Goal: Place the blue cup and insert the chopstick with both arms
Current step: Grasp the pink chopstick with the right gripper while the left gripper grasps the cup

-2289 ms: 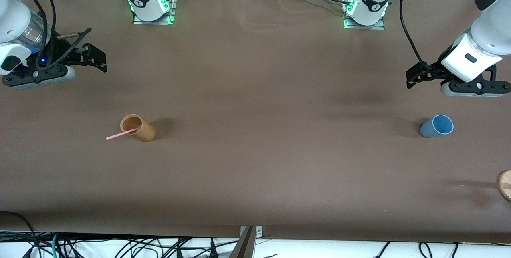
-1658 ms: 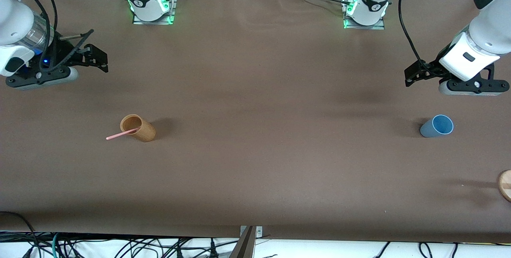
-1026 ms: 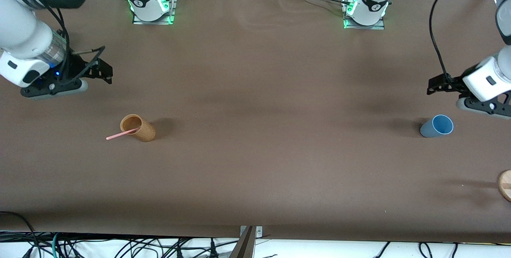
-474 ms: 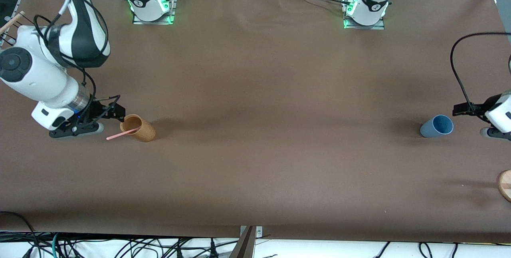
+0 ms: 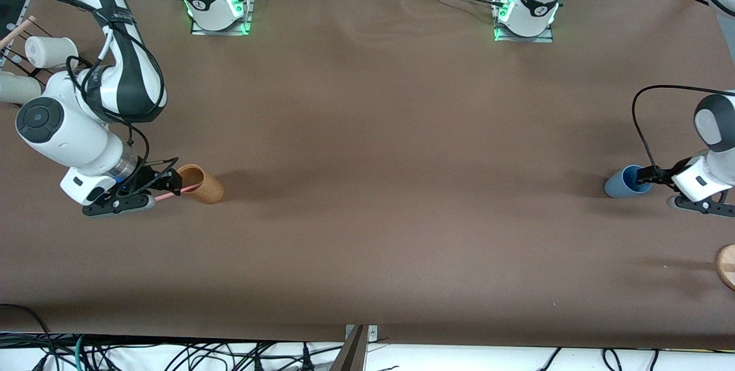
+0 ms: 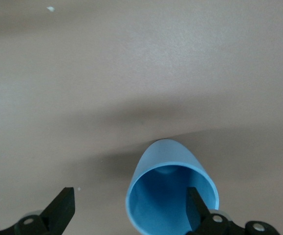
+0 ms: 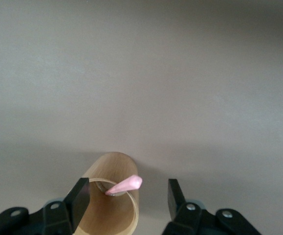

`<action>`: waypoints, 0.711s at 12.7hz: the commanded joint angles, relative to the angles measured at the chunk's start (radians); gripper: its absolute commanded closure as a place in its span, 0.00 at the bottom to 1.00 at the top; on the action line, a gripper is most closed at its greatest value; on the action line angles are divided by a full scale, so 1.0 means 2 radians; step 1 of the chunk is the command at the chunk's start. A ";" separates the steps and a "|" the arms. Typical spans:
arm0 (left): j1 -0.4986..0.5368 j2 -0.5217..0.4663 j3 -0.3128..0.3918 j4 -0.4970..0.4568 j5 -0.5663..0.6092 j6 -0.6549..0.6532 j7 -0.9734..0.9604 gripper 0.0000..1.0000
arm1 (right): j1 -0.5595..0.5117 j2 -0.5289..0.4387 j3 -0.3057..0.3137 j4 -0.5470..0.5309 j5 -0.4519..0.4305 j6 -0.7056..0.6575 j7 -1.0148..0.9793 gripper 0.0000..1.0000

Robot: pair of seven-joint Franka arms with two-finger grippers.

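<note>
Cups sit at either end of the brown table (image 5: 367,233), roughly midway between its back and front edges: the blue cup (image 5: 623,184) near the edge at the left arm's end, the tan cup (image 5: 202,184) near the edge at the right arm's end, with the pink chopstick (image 5: 172,192) leaning out of its mouth. The left gripper (image 6: 131,208) is down at the blue cup with its fingers spread, and in the left wrist view one finger (image 6: 196,208) reaches inside the rim while the other (image 6: 63,208) stands clear outside, so the wall lies between them without being pinched. The right gripper (image 7: 126,198) is also spread, straddling the chopstick's tip just above the tan cup's mouth, touching neither as far as I can see. The blue cup looks light, thin-walled and smooth, so I'd judge a gentle pinch on the wall just below the rim is best; too hard and it may tip. The chopstick seems stiff, light and slick, best taken near its upper end, squarely across, or it could swivel.
</note>
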 commanded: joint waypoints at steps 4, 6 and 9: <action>0.005 0.011 -0.004 -0.013 -0.013 0.021 0.010 1.00 | -0.006 0.003 0.005 0.006 -0.003 0.001 -0.005 0.88; 0.005 0.011 -0.004 -0.012 -0.013 0.020 0.011 1.00 | -0.006 0.003 0.005 0.007 -0.002 0.001 -0.007 0.93; 0.002 0.004 -0.007 -0.008 -0.013 0.005 0.005 1.00 | -0.006 0.003 0.005 0.010 -0.002 0.001 -0.007 0.95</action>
